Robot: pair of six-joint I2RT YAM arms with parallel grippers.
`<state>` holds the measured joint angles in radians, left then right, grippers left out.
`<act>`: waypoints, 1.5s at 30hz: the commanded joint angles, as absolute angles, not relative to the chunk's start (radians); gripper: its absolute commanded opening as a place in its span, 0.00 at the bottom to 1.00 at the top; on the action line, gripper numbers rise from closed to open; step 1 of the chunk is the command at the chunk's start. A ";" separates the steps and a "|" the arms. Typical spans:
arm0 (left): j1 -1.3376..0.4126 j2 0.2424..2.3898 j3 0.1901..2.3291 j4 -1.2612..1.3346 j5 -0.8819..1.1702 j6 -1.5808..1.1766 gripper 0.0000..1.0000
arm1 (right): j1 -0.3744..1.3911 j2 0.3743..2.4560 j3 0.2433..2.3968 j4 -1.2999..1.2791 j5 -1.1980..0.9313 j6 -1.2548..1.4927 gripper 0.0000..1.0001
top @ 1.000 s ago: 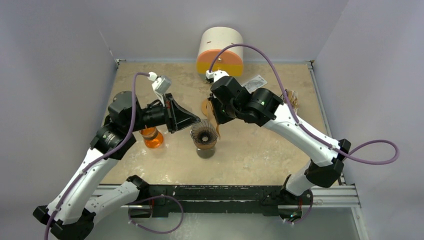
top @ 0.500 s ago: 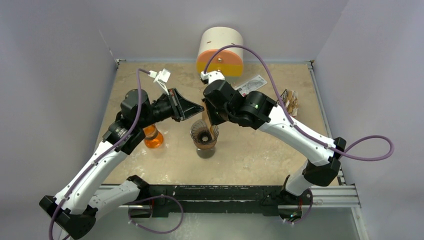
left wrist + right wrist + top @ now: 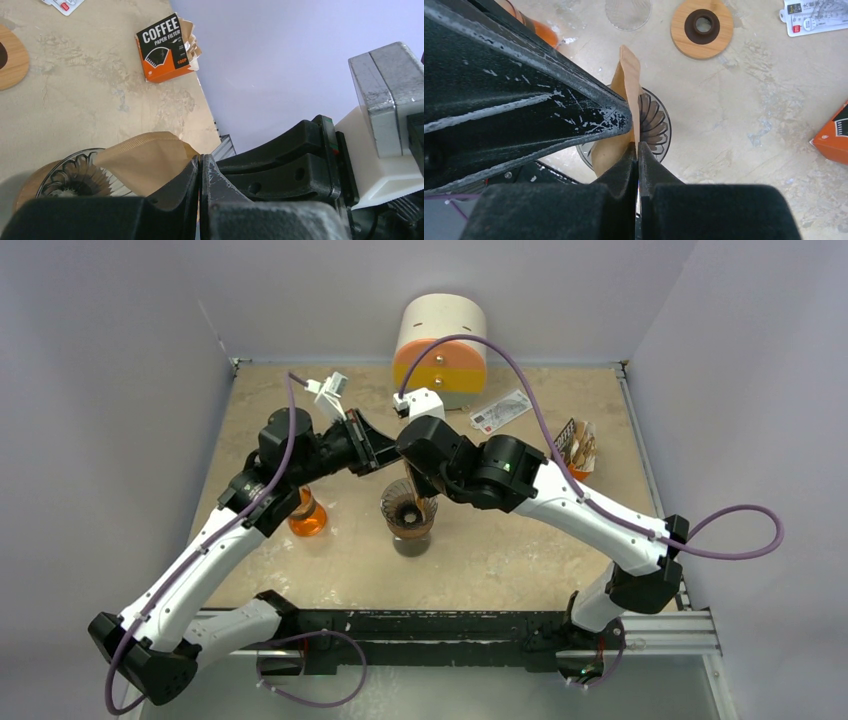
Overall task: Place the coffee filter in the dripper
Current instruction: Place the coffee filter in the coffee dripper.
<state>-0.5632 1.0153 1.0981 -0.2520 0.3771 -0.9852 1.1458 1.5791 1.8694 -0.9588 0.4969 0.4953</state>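
While both arms lean in over the table (image 3: 500, 540), I take the dripper (image 3: 408, 515) as my marker and read across from its left. Just beside the dripper on that side stands an orange glass flask (image 3: 306, 517), partly under the left forearm. Next comes the left gripper (image 3: 200, 162), reaching in from the dripper's far left. Its fingers are pressed flat together with nothing between them. The tip sits right by the paper, though I cannot tell whether it touches. The dripper itself is a ribbed glass cone on a brown base, standing upright. The coffee filter (image 3: 626, 95) is held on edge in the air above its bowl, folded flat. The right gripper (image 3: 638, 148) comes in over the dripper from the right, fingers closed tight, pinching an edge of the filter. Beyond the dripper, in the right wrist view, a wooden ring (image 3: 702, 22) lies flat on the table, apart from it. Behind the dripper and slightly right, a cream and orange canister (image 3: 442, 345) sits at the back wall. Further right of the dripper lies a printed packet (image 3: 500, 412). Well off to the dripper's right is a black and orange box (image 3: 162, 47) with brown filters poking out.
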 commanded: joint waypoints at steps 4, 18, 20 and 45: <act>-0.562 1.046 1.204 -0.349 0.377 -0.941 0.00 | 1.168 1.563 1.886 -0.941 0.610 0.492 0.00; -0.675 1.179 1.384 -0.622 0.298 -0.747 0.00 | 1.207 1.585 1.917 -0.958 0.683 0.511 0.00; -0.712 1.206 1.423 -0.686 0.231 -0.715 0.00 | 1.219 1.587 1.917 -0.958 0.707 0.523 0.00; -0.870 1.303 1.554 -0.998 -0.033 -0.619 0.00 | 1.248 1.518 1.781 -0.916 0.730 0.676 0.00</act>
